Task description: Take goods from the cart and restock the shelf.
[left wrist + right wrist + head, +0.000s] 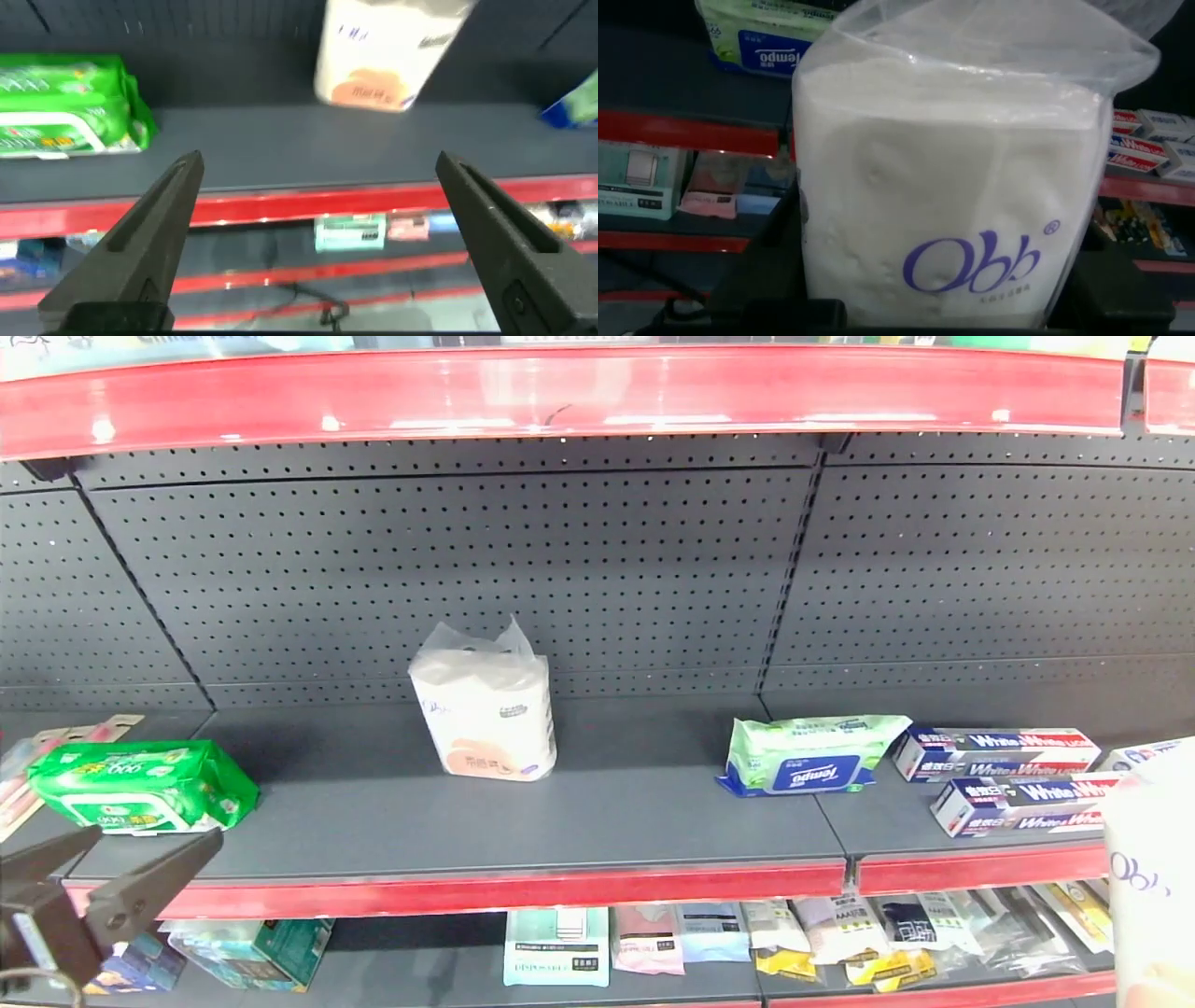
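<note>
toilet-paper pack: held, cut by the head view's right edge.
right gripper: jaws mostly hidden behind that pack.
lower-shelf packets: too small to identify.

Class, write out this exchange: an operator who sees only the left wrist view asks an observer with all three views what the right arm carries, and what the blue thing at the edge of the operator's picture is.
Operator: My left hand is open in front of the shelf. What does the right hand have?
Observer: The right hand grips a bagged pack of white paper rolls, with a finger on either side of it.
Operator: I can just see a blue corner on the shelf. What is it?
Observer: It belongs to a wipes pack with a pale green wrapper and a blue label. The pack lies flat on the shelf.
</note>
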Tool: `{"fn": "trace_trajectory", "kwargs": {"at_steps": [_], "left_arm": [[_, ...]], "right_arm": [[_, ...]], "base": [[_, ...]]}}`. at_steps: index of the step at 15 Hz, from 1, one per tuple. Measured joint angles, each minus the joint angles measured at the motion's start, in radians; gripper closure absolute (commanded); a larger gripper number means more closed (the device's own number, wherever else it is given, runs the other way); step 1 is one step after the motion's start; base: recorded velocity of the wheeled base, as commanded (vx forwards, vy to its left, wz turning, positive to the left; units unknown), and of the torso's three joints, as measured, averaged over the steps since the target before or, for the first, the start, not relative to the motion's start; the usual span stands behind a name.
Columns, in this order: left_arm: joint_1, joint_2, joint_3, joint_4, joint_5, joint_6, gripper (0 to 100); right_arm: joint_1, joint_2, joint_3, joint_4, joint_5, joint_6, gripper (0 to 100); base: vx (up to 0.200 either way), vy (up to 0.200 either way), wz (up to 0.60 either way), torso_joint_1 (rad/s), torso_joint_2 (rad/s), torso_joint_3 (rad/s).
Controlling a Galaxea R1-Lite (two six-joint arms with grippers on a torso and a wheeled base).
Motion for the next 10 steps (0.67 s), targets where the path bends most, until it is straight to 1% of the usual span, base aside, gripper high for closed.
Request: {"fn": "trace_trajectory", "kwargs": {"at_steps": [2,3,4,5,6,7,8,10], "left_arm": [[0.001,0.121,-0.020,-0.043,0.000,0.000,0],[0.002,0.188,-0.029,-0.079,0.000,0.000,0],[0.003,0.251,-0.037,-0.140,-0.008,0.000,0],[0.004,0.317,-0.042,-0.218,-0.032,0.004,0],[0.014,0.391,-0.046,-0.296,-0.083,0.031,0],[0.035,0.459,-0.047,-0.355,-0.150,0.086,0],[0.071,0.529,-0.049,-0.406,-0.243,0.175,0],[0.155,0.655,-0.057,-0.476,-0.474,0.366,0]], "right_arm": [[0.001,0.000,0.004,0.003,0.000,0.032,100],[0.000,-0.001,0.009,0.003,-0.001,0.040,100],[0.000,-0.002,0.010,0.001,-0.003,0.040,100],[-0.001,-0.001,0.010,0.001,-0.006,0.036,100],[-0.001,-0.001,0.008,0.001,-0.008,0.031,100],[-0.002,0.000,0.008,0.005,-0.008,0.025,100],[-0.002,0.001,0.009,0.007,-0.008,0.021,100],[-0.004,0.003,0.013,0.012,-0.023,0.013,100]], "base": [[0.000,0.000,0.00,0.000,0.00,0.000],[0.000,0.000,0.00,0.000,0.00,0.000],[0.000,0.000,0.00,0.000,0.00,0.000],[0.000,0.000,0.00,0.000,0.00,0.000],[0.000,0.000,0.00,0.000,0.00,0.000],[0.000,0.000,0.00,0.000,0.00,0.000],[0.000,0.000,0.00,0.000,0.00,0.000],[0.000,0.000,0.00,0.000,0.00,0.000]]}}
